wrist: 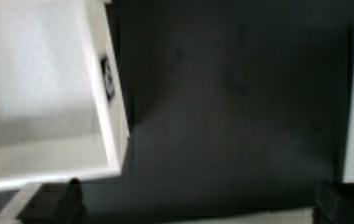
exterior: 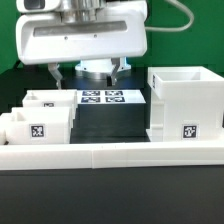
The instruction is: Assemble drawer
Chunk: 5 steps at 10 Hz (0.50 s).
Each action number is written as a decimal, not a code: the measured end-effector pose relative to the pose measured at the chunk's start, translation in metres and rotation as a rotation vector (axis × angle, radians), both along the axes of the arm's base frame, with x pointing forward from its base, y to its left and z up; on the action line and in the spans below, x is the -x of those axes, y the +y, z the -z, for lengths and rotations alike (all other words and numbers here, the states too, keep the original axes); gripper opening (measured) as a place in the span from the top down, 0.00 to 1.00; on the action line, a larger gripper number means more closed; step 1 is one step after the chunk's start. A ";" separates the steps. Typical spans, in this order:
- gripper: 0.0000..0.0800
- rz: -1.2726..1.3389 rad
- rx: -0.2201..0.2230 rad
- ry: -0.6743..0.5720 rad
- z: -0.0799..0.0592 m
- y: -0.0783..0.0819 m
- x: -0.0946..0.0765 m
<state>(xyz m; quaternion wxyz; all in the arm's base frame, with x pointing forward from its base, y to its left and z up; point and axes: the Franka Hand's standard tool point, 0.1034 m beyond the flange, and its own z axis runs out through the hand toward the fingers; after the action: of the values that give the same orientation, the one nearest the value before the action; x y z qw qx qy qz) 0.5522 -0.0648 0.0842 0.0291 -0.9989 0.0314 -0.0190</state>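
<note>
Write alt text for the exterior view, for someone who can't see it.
The robot's two-finger gripper hangs open, holding nothing, by the flat white marker board on a black table. A large white cube-like plastic housing stands at the exterior view's right, two small white open-topped trays at its left, behind a long low white border wall.

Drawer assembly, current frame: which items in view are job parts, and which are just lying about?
Job: large white plastic cube-like housing; nearer small white open-topped plastic tray; farther small white open-topped plastic tray; two-finger pincer, open, overhead.
Not job: thin flat white marker board with tags; long low white border wall; black table.
</note>
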 end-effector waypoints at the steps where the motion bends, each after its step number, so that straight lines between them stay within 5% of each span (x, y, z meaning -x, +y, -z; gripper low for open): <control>1: 0.19 -0.009 0.012 -0.010 0.010 -0.009 0.009; 5: 0.19 -0.006 0.023 -0.016 0.016 -0.012 0.014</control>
<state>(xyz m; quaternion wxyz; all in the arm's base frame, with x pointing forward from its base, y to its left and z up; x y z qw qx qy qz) 0.5380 -0.0772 0.0684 0.0180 -0.9991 0.0280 -0.0274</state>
